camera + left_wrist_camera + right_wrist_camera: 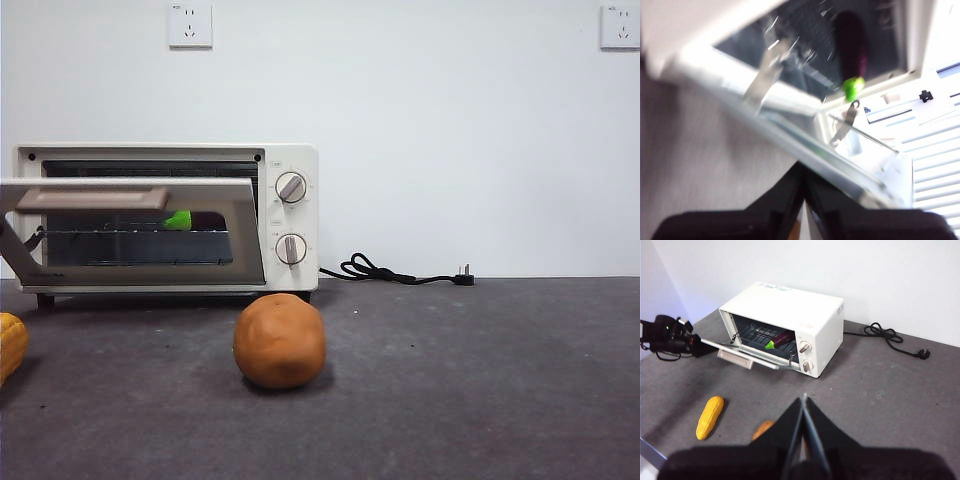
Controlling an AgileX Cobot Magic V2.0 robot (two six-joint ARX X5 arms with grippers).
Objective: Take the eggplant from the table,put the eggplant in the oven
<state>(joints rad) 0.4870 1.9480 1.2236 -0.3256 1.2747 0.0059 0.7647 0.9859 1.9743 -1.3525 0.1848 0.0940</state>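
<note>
- Eggplant [780,339] lies on the wire rack inside the oven [810,305], green cap toward the opening; oven door [140,232] half-lowered.
- Left hand [696,352] at the door's far edge, touching it; own view shows its jaws pressed together, nothing between.
- Right hand [804,402] clenched, empty, raised over open worktop [880,395], well apart from the oven.
- Right wrist view alone shows the whole corn [709,416] and the left arm; the front view shows the brown ball [280,341] whole.

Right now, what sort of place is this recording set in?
Probably a lab tabletop staged as a kitchen: a toaster oven on a bare grey table, its cord unplugged, toy corn nearby, and plain white walls.
</note>
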